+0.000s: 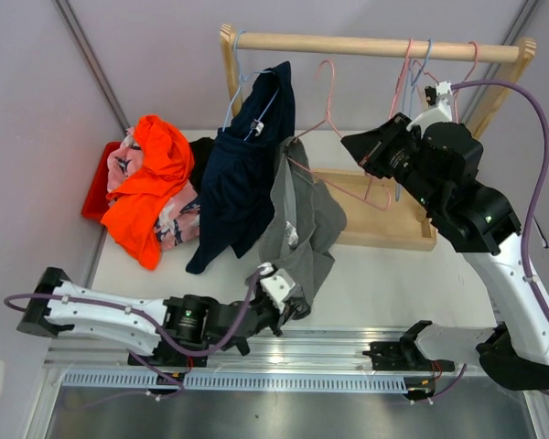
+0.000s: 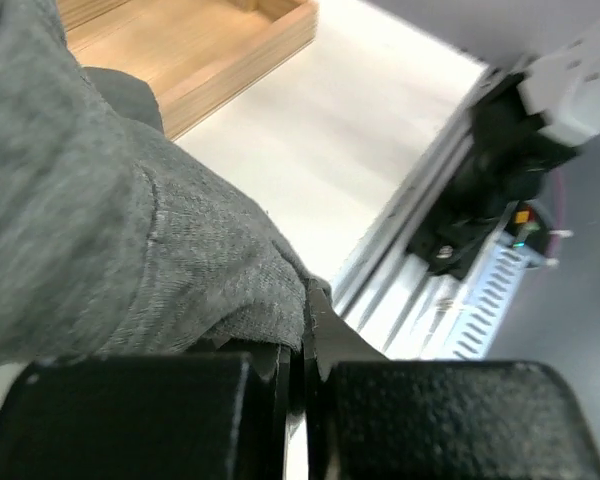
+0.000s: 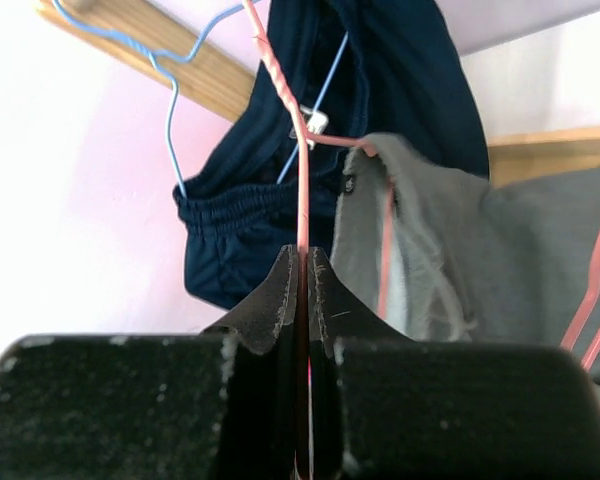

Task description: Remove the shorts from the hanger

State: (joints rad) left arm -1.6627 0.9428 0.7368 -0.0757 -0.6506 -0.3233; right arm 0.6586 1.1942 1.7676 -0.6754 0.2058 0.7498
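Grey shorts (image 1: 304, 219) hang half off a pink wire hanger (image 1: 334, 187) below the wooden rail (image 1: 375, 46). My left gripper (image 1: 293, 306) is shut on the grey shorts' lower hem; the cloth (image 2: 130, 250) covers the left part of the left wrist view. My right gripper (image 1: 352, 144) is shut on the pink hanger's wire (image 3: 303, 190), holding it out from the rail. Navy shorts (image 1: 247, 165) hang on a blue hanger (image 1: 242, 82) to the left, also in the right wrist view (image 3: 380, 90). Orange shorts (image 1: 151, 183), pink patterned shorts (image 1: 178, 224) and black shorts (image 1: 201, 151) lie piled at the left.
The wooden rack's base tray (image 1: 389, 224) sits behind the grey shorts. Several empty pink and blue hangers (image 1: 421, 69) hang at the rail's right end. A metal rail (image 1: 256, 375) runs along the table's near edge.
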